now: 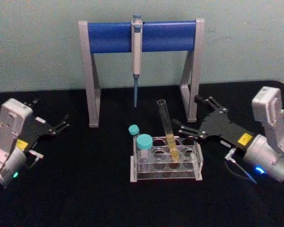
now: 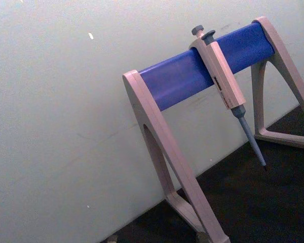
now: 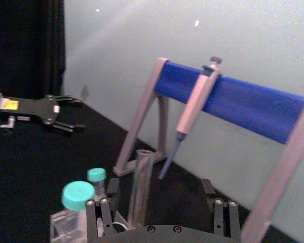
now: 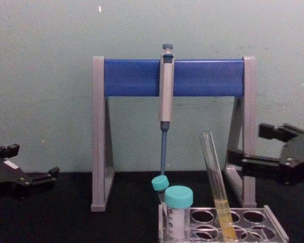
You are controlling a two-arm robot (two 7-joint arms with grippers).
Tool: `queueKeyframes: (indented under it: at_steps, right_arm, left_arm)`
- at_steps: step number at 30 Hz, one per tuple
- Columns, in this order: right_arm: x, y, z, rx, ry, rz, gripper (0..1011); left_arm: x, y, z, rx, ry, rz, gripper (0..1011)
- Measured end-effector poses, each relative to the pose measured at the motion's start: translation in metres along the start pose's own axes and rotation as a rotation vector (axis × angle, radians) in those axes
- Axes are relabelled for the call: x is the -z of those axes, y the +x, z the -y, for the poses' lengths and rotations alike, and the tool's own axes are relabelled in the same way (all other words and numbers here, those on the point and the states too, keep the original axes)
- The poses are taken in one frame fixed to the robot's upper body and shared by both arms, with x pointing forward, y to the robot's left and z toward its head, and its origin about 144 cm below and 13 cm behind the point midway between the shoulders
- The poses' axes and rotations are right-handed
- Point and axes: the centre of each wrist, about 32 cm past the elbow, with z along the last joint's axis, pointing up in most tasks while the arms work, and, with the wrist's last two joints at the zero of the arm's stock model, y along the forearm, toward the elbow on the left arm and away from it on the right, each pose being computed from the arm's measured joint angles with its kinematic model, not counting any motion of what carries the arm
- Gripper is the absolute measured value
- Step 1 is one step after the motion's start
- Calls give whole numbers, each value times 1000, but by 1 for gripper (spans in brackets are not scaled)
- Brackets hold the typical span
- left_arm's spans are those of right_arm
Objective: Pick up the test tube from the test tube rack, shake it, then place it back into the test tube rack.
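The test tube (image 1: 166,124) is a slim clear glass tube with yellow liquid low down. It leans in the clear test tube rack (image 1: 199,162) at the table's middle, also in the chest view as test tube (image 4: 214,183) and rack (image 4: 276,228). My right gripper (image 1: 187,112) is open just right of the tube, level with its upper part and not touching it. In the right wrist view the tube (image 3: 140,188) stands ahead of the right gripper (image 3: 159,188), between the spread fingers. My left gripper (image 1: 49,113) rests open at the far left.
Two teal-capped tubes (image 1: 143,143) sit in the rack's left holes. Behind the rack stands a grey-and-blue pipette stand (image 1: 112,36) with a pipette (image 1: 136,61) hanging from it, its right leg (image 1: 190,90) close to the right gripper. Black tabletop lies in front.
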Motion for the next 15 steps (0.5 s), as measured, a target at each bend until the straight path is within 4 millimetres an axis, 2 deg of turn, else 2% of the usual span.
queueKeyframes:
  at_steps: [15]
  right_arm:
    - [-5, -2, -32, -46, -111, -64, 1000]
  left_arm:
    - [0, 0, 0, 0, 0, 0, 1001]
